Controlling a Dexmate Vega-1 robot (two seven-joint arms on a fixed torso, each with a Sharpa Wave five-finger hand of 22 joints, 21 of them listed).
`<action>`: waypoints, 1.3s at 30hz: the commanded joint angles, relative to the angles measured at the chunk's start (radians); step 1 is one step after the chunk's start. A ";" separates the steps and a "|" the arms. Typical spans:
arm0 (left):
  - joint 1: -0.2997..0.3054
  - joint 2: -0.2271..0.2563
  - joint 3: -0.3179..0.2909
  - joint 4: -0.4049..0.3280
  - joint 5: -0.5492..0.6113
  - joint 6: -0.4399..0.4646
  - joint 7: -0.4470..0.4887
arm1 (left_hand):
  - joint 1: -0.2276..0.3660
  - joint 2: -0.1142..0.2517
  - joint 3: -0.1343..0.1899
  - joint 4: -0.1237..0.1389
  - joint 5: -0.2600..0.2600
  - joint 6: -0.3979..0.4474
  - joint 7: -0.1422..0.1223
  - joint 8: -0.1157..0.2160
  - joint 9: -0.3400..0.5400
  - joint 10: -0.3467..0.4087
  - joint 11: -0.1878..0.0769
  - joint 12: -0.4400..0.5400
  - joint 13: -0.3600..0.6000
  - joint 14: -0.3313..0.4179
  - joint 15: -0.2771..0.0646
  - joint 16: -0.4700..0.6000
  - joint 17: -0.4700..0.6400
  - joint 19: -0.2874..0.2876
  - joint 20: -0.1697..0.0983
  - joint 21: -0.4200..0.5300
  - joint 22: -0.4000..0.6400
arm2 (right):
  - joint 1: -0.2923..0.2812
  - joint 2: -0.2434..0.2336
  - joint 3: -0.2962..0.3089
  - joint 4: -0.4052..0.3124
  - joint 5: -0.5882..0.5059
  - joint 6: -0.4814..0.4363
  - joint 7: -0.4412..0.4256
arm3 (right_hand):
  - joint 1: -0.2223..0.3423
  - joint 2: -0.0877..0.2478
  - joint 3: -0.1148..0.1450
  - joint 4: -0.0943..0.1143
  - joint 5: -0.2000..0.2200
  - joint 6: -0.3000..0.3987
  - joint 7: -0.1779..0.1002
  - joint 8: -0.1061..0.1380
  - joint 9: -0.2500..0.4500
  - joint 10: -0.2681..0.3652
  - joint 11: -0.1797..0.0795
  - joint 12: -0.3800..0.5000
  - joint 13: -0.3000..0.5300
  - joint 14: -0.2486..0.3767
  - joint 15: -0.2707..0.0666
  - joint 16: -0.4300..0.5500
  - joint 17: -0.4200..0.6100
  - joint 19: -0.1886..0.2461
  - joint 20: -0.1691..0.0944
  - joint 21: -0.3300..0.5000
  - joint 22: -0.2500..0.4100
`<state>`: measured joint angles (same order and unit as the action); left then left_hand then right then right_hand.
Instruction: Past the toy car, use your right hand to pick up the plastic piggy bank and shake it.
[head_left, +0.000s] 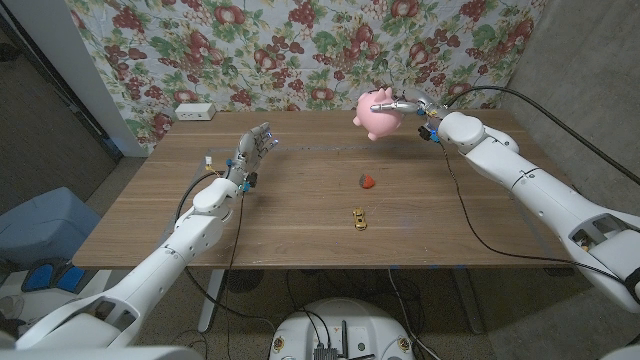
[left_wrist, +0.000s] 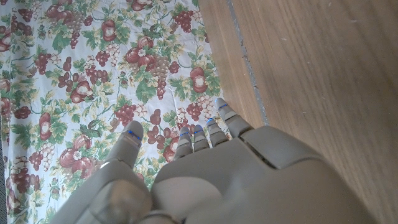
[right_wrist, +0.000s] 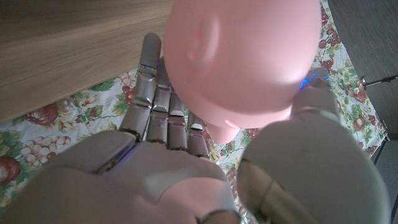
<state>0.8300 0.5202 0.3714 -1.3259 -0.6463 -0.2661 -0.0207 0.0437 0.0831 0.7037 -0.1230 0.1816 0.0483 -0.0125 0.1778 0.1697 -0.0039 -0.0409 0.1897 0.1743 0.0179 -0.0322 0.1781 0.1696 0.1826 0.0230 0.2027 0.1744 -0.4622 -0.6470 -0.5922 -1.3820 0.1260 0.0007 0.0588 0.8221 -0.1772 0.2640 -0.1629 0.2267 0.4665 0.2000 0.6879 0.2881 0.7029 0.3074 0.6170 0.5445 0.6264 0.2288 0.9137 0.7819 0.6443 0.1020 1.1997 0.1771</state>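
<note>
Tabletop (head_left: 300, 220): wood, floral cloth (head_left: 300, 50) hung behind it.

Right hand (head_left: 395, 105) holds the piggy bank (head_left: 377, 118) lifted over the far right of the tabletop, clear of the surface. In the right wrist view the pig (right_wrist: 242, 56) sits between the fingers (right_wrist: 155, 99) on one side and the thumb (right_wrist: 298, 143) on the other, so the hand is wrapped round the body, closed onto it. Pick-up looks done; shake is the step in hand.

Left hand (head_left: 252, 150) is up over the far left of the tabletop, fingers (left_wrist: 199, 134) spread, holding nothing, well apart from the pig.

Toy car (head_left: 358, 218) sits near centre, a small red thing (head_left: 367, 181) just beyond it, both on the near side of the pig and below it.

Shake advice:
- Smooth round plastic, likely slippery. Keep the thumb opposed and squeeze firm before moving.
- Short, quick strokes from the wrist, not big arm swings.
- Stay high so the pig misses the tabletop and the backdrop.
- Left arm stays parked.
</note>
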 joint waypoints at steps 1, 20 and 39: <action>-0.013 -0.005 0.004 0.015 0.002 0.001 -0.008 | -0.003 0.038 0.002 -0.008 0.001 0.004 0.005 0.003 0.004 0.004 0.000 0.002 0.004 -0.002 -0.009 0.000 0.002 0.009 -0.001 -0.005 0.003 | -0.045 0.036 0.029 0.014 -0.032 0.068 -0.156 | 0.147 0.212 0.295 0.002 0.446 0.480 -0.098 0.006 0.215 0.365 -0.342 0.138 0.269 0.376 -0.440 0.186 0.441 -0.111 -0.109 0.007 0.001; -0.007 -0.002 -0.001 0.014 -0.003 -0.007 -0.013 | -0.002 0.038 0.002 -0.008 0.001 0.004 0.004 0.004 0.004 0.004 -0.002 0.002 0.004 -0.002 -0.010 0.000 0.002 0.009 -0.001 -0.005 0.003 | -0.137 0.164 0.097 0.063 -0.120 0.227 -0.556 | 0.143 0.211 0.297 0.004 0.445 0.479 -0.105 0.002 0.212 0.364 -0.349 0.136 0.269 0.375 -0.441 0.182 0.440 -0.111 -0.117 0.010 0.001; 0.003 0.002 -0.007 0.008 -0.006 -0.015 -0.012 | -0.003 0.039 0.001 -0.008 0.001 0.004 0.004 0.004 0.004 0.004 -0.001 0.003 0.004 -0.003 -0.009 0.000 0.002 0.009 -0.001 -0.005 0.003 | -0.141 0.187 0.108 0.081 -0.122 0.259 -0.598 | 0.139 0.210 0.300 0.004 0.447 0.477 -0.112 0.001 0.214 0.364 -0.355 0.134 0.267 0.379 -0.441 0.178 0.439 -0.110 -0.121 0.013 0.000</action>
<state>0.8274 0.5191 0.3675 -1.3133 -0.6506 -0.2763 -0.0339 0.0437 0.0830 0.7037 -0.1230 0.1816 0.0483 -0.0125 0.1778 0.1697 -0.0039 -0.0410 0.1897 0.1743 0.0179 -0.0322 0.1781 0.1696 0.1826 0.0230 0.2027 0.1744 -0.6001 -0.4680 -0.4890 -1.3081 0.0098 0.2368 -0.5190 0.8221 -0.1772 0.2640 -0.1629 0.2267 0.4665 0.1999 0.6871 0.2881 0.7028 0.3072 0.6170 0.5444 0.6264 0.2288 0.9147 0.7818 0.6443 0.1019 1.2074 0.1772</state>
